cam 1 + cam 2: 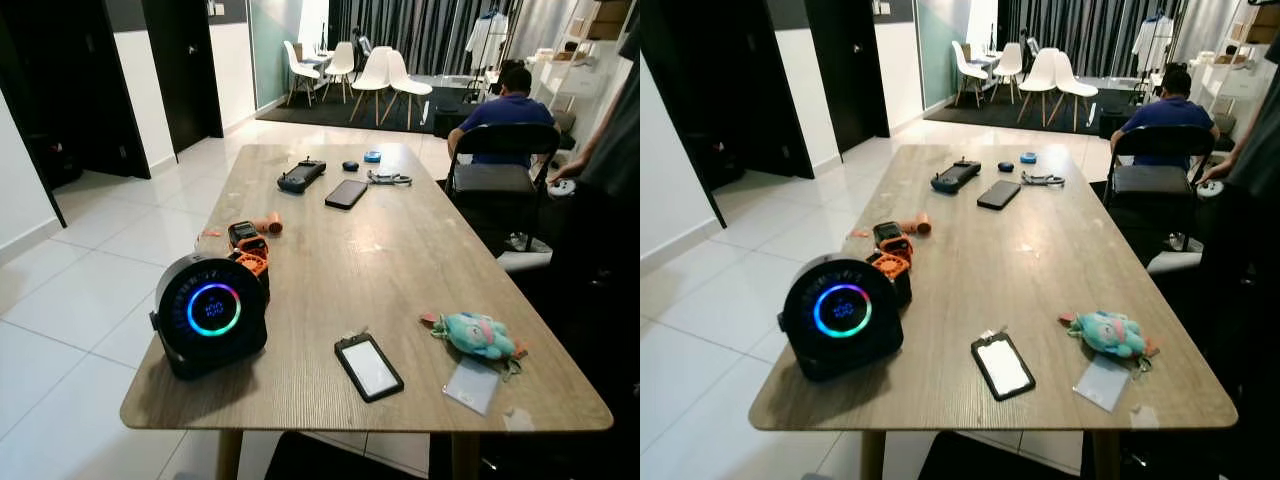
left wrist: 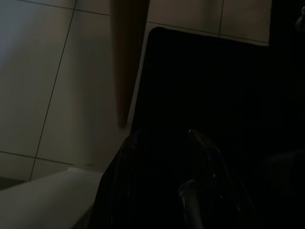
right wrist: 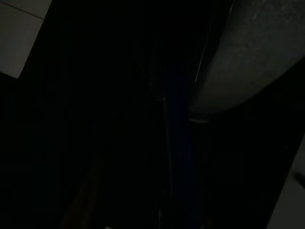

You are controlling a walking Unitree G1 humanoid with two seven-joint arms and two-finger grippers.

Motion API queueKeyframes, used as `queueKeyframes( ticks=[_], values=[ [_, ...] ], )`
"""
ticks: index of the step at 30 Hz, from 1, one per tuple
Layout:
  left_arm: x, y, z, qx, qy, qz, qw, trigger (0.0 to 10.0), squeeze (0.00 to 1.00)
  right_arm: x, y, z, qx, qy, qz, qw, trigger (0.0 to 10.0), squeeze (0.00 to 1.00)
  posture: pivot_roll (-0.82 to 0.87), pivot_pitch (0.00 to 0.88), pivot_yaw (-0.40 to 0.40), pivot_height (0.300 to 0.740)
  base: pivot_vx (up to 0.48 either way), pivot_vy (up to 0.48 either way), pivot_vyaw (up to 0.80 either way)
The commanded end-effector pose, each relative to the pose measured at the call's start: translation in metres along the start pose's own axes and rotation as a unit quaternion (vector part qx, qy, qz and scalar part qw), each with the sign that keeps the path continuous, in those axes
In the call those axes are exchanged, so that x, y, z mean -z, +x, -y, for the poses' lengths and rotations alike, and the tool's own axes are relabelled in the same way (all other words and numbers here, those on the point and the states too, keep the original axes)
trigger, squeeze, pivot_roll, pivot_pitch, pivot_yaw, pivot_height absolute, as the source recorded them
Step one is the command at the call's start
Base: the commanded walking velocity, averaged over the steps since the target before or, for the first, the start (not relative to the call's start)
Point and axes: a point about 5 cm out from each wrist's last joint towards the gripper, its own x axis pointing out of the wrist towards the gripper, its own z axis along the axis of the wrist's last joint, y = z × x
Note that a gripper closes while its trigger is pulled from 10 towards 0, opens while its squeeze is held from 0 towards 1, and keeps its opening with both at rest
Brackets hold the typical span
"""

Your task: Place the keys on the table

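Wood-grain table (image 1: pixel 400 260), long, light top. Near right corner: keys (image 1: pixel 478 336) on a teal plush charm, lying flat on the top, just beside a clear card sleeve (image 1: pixel 471 384). Judged already on the table.

Handling, est.: light; plush soft & squashy, metal bits small, loose, prone to dangle or slip. Best hold: pinch across plush body, not the ring.

Other items: round speaker w/ lit ring (image 1: pixel 209 313), black-framed card holder (image 1: pixel 369 367), phone (image 1: pixel 346 193), controller (image 1: pixel 301 175). Person (image 1: pixel 508 112) seated at far end.

Left gripper (image 2: pixel 190 191): dim, hangs below table level over floor tiles; finger spread can't be told. Right wrist view near black; pincer state can't be told. Actual key blades too small to make out.
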Motion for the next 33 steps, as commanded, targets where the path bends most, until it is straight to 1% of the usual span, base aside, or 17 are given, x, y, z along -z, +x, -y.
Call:
queueKeyframes(
  ticks=[1, 8, 13, 17, 23, 33],
  values=[
    [0.0096, -0.0054, -0.0083, -0.011, -0.002, -0.022, 1.0, 10.0, 0.0, 0.0039, -0.0015, 0.0043, 0.003, 0.003, -0.003, 1.0, 10.0, 0.0, 0.03, 0.087, 0.032, 0.74, -0.289, 0.0, 0.0],
    [0.0075, -0.0038, -0.0084, -0.012, 0.003, -0.023, 1.0, 10.0, 0.0, 0.0056, -0.0021, 0.0099, 0.007, 0.005, -0.006, 1.0, 10.0, 0.0, 0.03, 0.088, 0.036, 0.74, 0.0, 0.0, 0.0],
    [0.0068, -0.0034, -0.0081, -0.009, 0.008, -0.022, 1.0, 10.0, 0.0, 0.0061, -0.0023, 0.0093, 0.007, 0.006, -0.007, 1.0, 10.0, 0.0, 0.03, 0.088, 0.038, 0.74, 0.0, 0.0, 0.0],
    [0.0067, -0.0032, -0.0077, -0.003, 0.014, -0.024, 1.0, 10.0, 0.0, 0.0068, -0.0025, 0.0052, 0.005, 0.007, -0.007, 1.0, 10.0, 0.0, 0.03, 0.087, 0.039, 0.74, 0.0, 0.0, 0.0],
    [0.0071, -0.0033, -0.0072, 0.0, 0.016, -0.024, 1.0, 10.0, 0.0, 0.0063, -0.0022, 0.0032, 0.004, 0.007, -0.008, 1.0, 10.0, 0.0, 0.03, 0.084, 0.038, 0.74, 0.0, 0.0, 0.0],
    [0.0068, -0.0036, -0.0062, 0.005, 0.024, -0.02, 0.999, 10.0, 0.0, 0.0024, -0.0008, 0.005, 0.004, 0.003, -0.004, 1.0, 10.0, 0.0, 0.02, 0.072, 0.035, 0.74, 0.0, 0.0, 0.0]
  ],
)
